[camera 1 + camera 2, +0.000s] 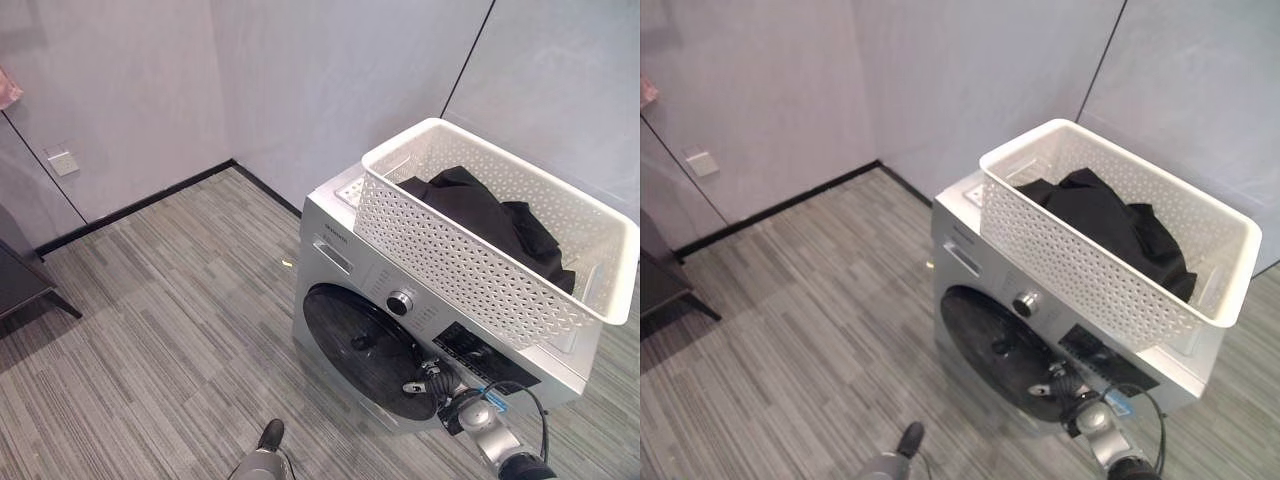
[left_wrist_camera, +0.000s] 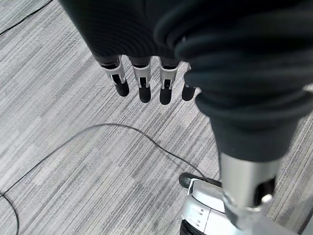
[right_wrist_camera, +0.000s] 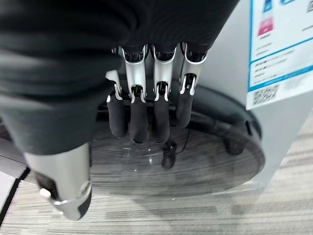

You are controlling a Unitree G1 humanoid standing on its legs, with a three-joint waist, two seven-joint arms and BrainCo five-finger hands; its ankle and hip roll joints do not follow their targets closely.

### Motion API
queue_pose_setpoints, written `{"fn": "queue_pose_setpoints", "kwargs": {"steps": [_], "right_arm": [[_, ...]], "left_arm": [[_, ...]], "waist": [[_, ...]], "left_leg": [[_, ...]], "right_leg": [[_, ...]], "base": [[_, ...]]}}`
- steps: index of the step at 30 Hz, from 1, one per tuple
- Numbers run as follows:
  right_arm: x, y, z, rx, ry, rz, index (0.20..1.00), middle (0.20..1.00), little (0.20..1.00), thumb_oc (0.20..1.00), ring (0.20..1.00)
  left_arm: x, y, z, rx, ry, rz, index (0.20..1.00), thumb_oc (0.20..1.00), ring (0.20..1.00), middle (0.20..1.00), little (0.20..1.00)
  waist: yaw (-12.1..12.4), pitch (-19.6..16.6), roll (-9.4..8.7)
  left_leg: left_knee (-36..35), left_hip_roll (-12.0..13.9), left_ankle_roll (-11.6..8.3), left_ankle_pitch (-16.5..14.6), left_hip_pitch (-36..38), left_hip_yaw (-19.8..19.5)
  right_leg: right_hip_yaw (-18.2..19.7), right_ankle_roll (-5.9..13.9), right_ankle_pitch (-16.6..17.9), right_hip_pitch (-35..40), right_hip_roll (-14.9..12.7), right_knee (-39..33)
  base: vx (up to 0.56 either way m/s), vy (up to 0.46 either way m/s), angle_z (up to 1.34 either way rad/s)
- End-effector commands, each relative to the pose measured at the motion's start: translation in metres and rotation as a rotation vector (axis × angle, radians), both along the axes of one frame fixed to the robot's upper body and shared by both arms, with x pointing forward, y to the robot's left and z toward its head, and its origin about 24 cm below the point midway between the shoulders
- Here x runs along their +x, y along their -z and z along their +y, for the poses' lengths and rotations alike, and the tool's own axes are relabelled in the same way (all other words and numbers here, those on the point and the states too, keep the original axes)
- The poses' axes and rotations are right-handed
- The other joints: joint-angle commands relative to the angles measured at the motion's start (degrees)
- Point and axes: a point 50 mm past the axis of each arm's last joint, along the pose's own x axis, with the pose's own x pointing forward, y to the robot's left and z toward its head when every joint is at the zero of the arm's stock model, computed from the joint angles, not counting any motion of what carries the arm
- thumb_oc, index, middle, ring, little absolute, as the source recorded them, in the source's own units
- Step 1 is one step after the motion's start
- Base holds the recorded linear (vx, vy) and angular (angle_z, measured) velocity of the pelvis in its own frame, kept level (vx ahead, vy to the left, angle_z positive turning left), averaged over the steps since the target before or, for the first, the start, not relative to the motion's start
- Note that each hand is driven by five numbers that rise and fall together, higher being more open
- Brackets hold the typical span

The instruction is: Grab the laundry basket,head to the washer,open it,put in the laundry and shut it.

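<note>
Left eye view: laundry basket (image 1: pixel 470 262) atop washer (image 1: pixel 340 250); right robot hand (image 1: pixel 432 381) at door (image 1: pixel 365 350).

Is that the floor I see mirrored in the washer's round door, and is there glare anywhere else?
Yes: in the right wrist view the washer door, just past the right robot hand, mirrors the striped floor. In the left eye view a small pale-yellow scrap, not glare, lies on the floor beside the washer.
</note>
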Motion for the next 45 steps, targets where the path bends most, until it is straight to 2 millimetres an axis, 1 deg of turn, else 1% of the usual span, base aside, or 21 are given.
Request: {"fn": "queue_pose_setpoints", "kwargs": {"steps": [1, 6, 7, 10, 12, 14, 17, 20, 24, 25, 29, 30, 31, 34, 35, 36, 39, 45], "right_arm": [[0.018, -0.027, -0.017, -0.106, -0.009, -0.139, 1.0, 1.0, 1.0, 1.0, 1.0], [0.025, -0.045, -0.021, -0.168, -0.043, -0.216, 1.0, 1.0, 1.0, 1.0, 1.0], [0.024, -0.045, -0.022, -0.168, -0.042, -0.215, 1.0, 1.0, 1.0, 1.0, 1.0], [0.019, -0.057, -0.03, -0.23, -0.062, -0.265, 1.0, 1.0, 1.0, 1.0, 1.0], [0.018, -0.059, -0.032, -0.24, -0.063, -0.271, 1.0, 1.0, 1.0, 1.0, 1.0], [0.014, -0.074, -0.033, -0.246, -0.073, -0.334, 1.0, 1.0, 1.0, 1.0, 1.0], [0.01, -0.075, -0.03, -0.231, -0.079, -0.341, 1.0, 1.0, 1.0, 1.0, 1.0], [0.008, -0.072, -0.03, -0.226, -0.068, -0.338, 1.0, 1.0, 1.0, 1.0, 1.0], [0.011, -0.06, -0.028, -0.217, -0.033, -0.321, 1.0, 1.0, 1.0, 1.0, 1.0], [0.017, -0.058, -0.025, -0.222, -0.035, -0.317, 1.0, 1.0, 1.0, 1.0, 1.0], [0.024, -0.055, -0.024, -0.23, -0.022, -0.319, 1.0, 1.0, 1.0, 1.0, 1.0], [0.028, -0.057, -0.023, -0.225, -0.013, -0.335, 1.0, 1.0, 1.0, 1.0, 1.0], [0.039, -0.061, -0.02, -0.243, -0.022, -0.359, 1.0, 1.0, 1.0, 1.0, 1.0], [0.051, -0.071, -0.016, -0.266, -0.036, -0.414, 1.0, 1.0, 1.0, 1.0, 1.0], [0.062, -0.077, -0.008, -0.269, -0.038, -0.46, 1.0, 1.0, 1.0, 1.0, 1.0], [0.068, -0.081, 0.001, -0.256, -0.043, -0.497, 1.0, 1.0, 1.0, 1.0, 1.0], [0.069, -0.08, 0.006, -0.242, -0.049, -0.498, 1.0, 1.0, 1.0, 1.0, 1.0], [0.064, -0.078, 0.009, -0.235, -0.06, -0.502, 1.0, 1.0, 1.0, 1.0, 1.0]], "left_arm": [[0.012, 0.001, -0.004, 0.016, 0.026, -0.026, 1.0, 1.0, 1.0, 1.0, 1.0], [0.022, 0.0, -0.008, 0.011, 0.033, -0.068, 1.0, 1.0, 1.0, 1.0, 1.0], [0.022, 0.0, -0.008, 0.011, 0.033, -0.068, 1.0, 1.0, 1.0, 1.0, 1.0], [0.025, 0.001, -0.012, -0.001, 0.03, -0.087, 1.0, 1.0, 1.0, 1.0, 1.0], [0.024, 0.001, -0.012, -0.004, 0.029, -0.087, 1.0, 1.0, 1.0, 1.0, 1.0], [0.023, 0.001, -0.013, -0.011, 0.021, -0.09, 1.0, 1.0, 1.0, 1.0, 1.0], [0.024, 0.002, -0.014, -0.014, 0.021, -0.092, 1.0, 1.0, 1.0, 1.0, 1.0], [0.026, 0.002, -0.015, -0.013, 0.026, -0.096, 1.0, 1.0, 1.0, 1.0, 1.0], [0.032, 0.0, -0.014, 0.004, 0.047, -0.118, 1.0, 1.0, 1.0, 1.0, 1.0], [0.035, -0.001, -0.013, 0.02, 0.065, -0.13, 1.0, 1.0, 1.0, 1.0, 1.0], [0.041, -0.004, -0.008, 0.048, 0.071, -0.156, 1.0, 1.0, 1.0, 1.0, 1.0], [0.044, -0.005, -0.007, 0.057, 0.066, -0.169, 1.0, 1.0, 1.0, 1.0, 1.0], [0.049, -0.006, -0.007, 0.07, 0.07, -0.191, 1.0, 1.0, 1.0, 1.0, 1.0], [0.055, -0.007, -0.007, 0.087, 0.073, -0.211, 1.0, 1.0, 1.0, 1.0, 1.0], [0.057, -0.007, -0.008, 0.102, 0.07, -0.212, 1.0, 1.0, 1.0, 1.0, 1.0], [0.057, -0.007, -0.008, 0.122, 0.065, -0.199, 1.0, 1.0, 1.0, 1.0, 1.0], [0.056, -0.006, -0.007, 0.135, 0.06, -0.188, 1.0, 1.0, 1.0, 1.0, 1.0], [0.064, -0.009, -0.007, 0.151, 0.067, -0.227, 1.0, 1.0, 1.0, 1.0, 1.0]], "waist": [[0.12, -3.0, 0.79], [-0.43, -2.3, 1.01], [-0.37, -2.32, 1.04], [-1.33, -1.79, 1.27], [-1.54, -1.76, 1.33], [-2.41, -1.47, 1.35], [-3.08, -1.17, 1.34], [-3.4, -0.86, 1.35], [-3.65, -0.1, 1.63], [-3.49, 0.4, 1.87], [-3.15, 1.29, 2.17], [-3.06, 1.76, 2.3], [-2.65, 2.98, 2.63], [-2.52, 4.46, 2.91], [-2.43, 5.43, 2.86], [-2.4, 6.0, 2.51], [-2.46, 6.12, 2.22], [-2.75, 5.89, 1.74]], "left_leg": [[-0.53, 0.22, 2.23, -4.46, 3.26, -0.04], [-0.37, 0.11, 2.37, -4.51, 2.8, -0.09], [-0.35, 0.11, 2.37, -4.52, 2.79, -0.07], [-0.1, 0.06, 2.79, -4.84, 2.64, 0.51], [-0.04, 0.05, 2.93, -4.97, 2.67, 0.81], [0.05, 0.21, 3.31, -5.37, 2.86, 1.67], [-0.05, 0.28, 3.53, -5.52, 3.03, 2.17], [-0.16, 0.35, 3.67, -5.51, 3.05, 2.44], [-0.67, 0.25, 4.01, -5.46, 3.08, 3.06], [-0.94, 0.23, 4.11, -5.31, 2.88, 3.46], [-1.14, -0.1, 4.19, -4.99, 2.21, 3.82], [-1.25, -0.28, 4.27, -4.81, 1.82, 3.91], [-1.44, -0.8, 4.43, -4.3, 0.62, 3.9], [-1.57, -1.33, 4.59, -3.72, -1.01, 4.35], [-1.7, -1.45, 4.74, -3.51, -2.25, 5.07], [-1.86, -1.49, 4.92, -3.6, -2.77, 5.94], [-1.96, -1.52, 5.07, -3.8, -2.78, 6.35], [-1.98, -1.42, 5.25, -4.4, -2.53, 6.82]], "right_leg": [[4.36, 1.65, -1.23, -8.22, -3.01, 7.77], [4.44, 1.73, -1.29, -8.71, -3.08, 8.04], [4.46, 1.73, -1.3, -8.74, -3.08, 8.07], [5.21, 1.96, -1.26, -9.37, -3.33, 8.44], [5.51, 2.03, -1.26, -9.46, -3.38, 8.55], [6.63, 2.13, -1.51, -10.18, -3.5, 9.36], [7.09, 2.19, -1.76, -10.71, -3.55, 10.17], [7.5, 2.25, -1.85, -11.25, -3.66, 10.84], [8.25, 2.63, -1.46, -12.18, -3.88, 11.1], [8.53, 2.75, -1.19, -12.53, -3.99, 10.8], [8.96, 2.92, -0.7, -13.27, -4.23, 10.44], [9.09, 2.95, -0.45, -13.65, -4.35, 10.3], [9.39, 3.09, 0.2, -14.76, -4.7, 9.98], [9.75, 3.33, 0.99, -16.4, -5.19, 9.79], [10.57, 3.56, 1.72, -17.86, -5.55, 9.74], [11.4, 3.81, 2.19, -18.8, -5.76, 9.8], [11.85, 3.9, 2.22, -19.09, -5.93, 9.94], [12.0, 4.3, 2.27, -19.2, -6.11, 10.08]], "base": [[0.0, 0.0, 0.0], [0.0, 0.0, 0.0], [0.0, 0.0, 0.0], [0.0, 0.003, -0.01], [0.0, 0.009, -0.02], [0.01, 0.026, -0.07], [0.0, 0.015, -0.05], [-0.01, 0.015, -0.11], [-0.02, 0.022, -0.07], [-0.03, 0.032, -0.05], [-0.04, 0.039, -0.14], [-0.08, 0.053, -0.13], [-0.1, 0.066, -0.1], [-0.07, 0.073, 0.0], [-0.04, 0.114, -0.09], [-0.01, 0.105, -0.21], [0.03, 0.03, -0.27], [0.04, 0.01, -0.05]]}}
